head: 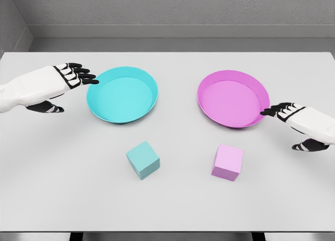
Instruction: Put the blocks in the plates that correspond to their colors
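- The worktop (172, 209) fills the view, a pale grey slab running edge to edge, with a grey wall behind it.
- On the left half sits the cyan plate (99, 109), round and shallow, nothing inside it.
- Over on the right half, the pink plate (207, 106), same shape, also holding nothing; the two plates sit well apart with bare worktop between them.
- In from the left edge comes the left hand (65, 80), white shell with black fingers, stretched flat and relaxed, gripping nothing; its fingertips reach just to the cyan plate's left rim, and the thumb hangs below.
- In from the right edge, the right hand (293, 115), sitting lower in the picture, fingers likewise extended and loose, holding nothing; the tips point at the pink plate's right rim, right beside it, and I can't tell if they touch.
- Nearer the front, the cyan block (143, 160) rests on the worktop below its matching plate, turned at an angle, clear of the rim.
- And the pink block (227, 162), level with its neighbour, lies on the worktop just below the pink plate, apart from both hands.
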`<control>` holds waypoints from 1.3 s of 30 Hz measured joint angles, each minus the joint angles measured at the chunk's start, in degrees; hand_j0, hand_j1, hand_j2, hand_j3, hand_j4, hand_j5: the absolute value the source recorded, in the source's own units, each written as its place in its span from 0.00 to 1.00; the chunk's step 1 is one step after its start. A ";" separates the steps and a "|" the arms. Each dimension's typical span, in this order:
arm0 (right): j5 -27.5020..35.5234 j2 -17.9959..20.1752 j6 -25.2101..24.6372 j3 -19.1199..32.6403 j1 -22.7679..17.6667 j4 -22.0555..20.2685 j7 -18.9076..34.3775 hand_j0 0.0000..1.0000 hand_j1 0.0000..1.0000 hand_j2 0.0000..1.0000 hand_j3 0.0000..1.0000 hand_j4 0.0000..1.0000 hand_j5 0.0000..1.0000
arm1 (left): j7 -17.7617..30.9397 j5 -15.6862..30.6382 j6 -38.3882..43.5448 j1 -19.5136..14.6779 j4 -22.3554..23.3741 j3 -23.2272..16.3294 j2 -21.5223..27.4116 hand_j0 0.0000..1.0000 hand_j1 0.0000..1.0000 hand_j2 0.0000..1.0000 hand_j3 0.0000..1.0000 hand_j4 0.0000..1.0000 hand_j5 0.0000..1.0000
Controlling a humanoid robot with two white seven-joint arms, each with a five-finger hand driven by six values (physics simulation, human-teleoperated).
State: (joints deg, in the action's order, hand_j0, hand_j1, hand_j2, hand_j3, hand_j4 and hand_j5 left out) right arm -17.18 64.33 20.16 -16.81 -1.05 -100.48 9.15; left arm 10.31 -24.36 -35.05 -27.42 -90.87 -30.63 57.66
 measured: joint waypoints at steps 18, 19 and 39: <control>0.03 -3.58 7.04 -0.72 11.68 -0.05 16.18 1.00 1.00 1.00 1.00 1.00 1.00 | 4.43 -4.17 -0.01 2.46 -9.35 -6.36 -7.67 1.00 1.00 1.00 1.00 1.00 1.00; 0.03 -4.33 7.50 -1.83 13.18 -0.05 17.38 1.00 1.00 1.00 1.00 1.00 1.00 | 4.84 -5.06 -0.01 2.37 -9.59 -6.97 -8.60 1.00 1.00 1.00 1.00 1.00 1.00; -0.11 -10.45 14.94 -14.94 23.20 -0.05 24.55 1.00 1.00 1.00 1.00 1.00 1.00 | 9.16 -13.72 -0.03 2.20 -10.46 -11.11 -14.82 1.00 1.00 1.00 1.00 1.00 1.00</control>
State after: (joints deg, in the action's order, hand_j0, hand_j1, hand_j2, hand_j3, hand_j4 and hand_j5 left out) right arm -17.29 53.87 35.10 -31.74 22.15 -100.53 33.70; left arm 19.47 -38.08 -35.09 -25.22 -101.33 -41.73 42.83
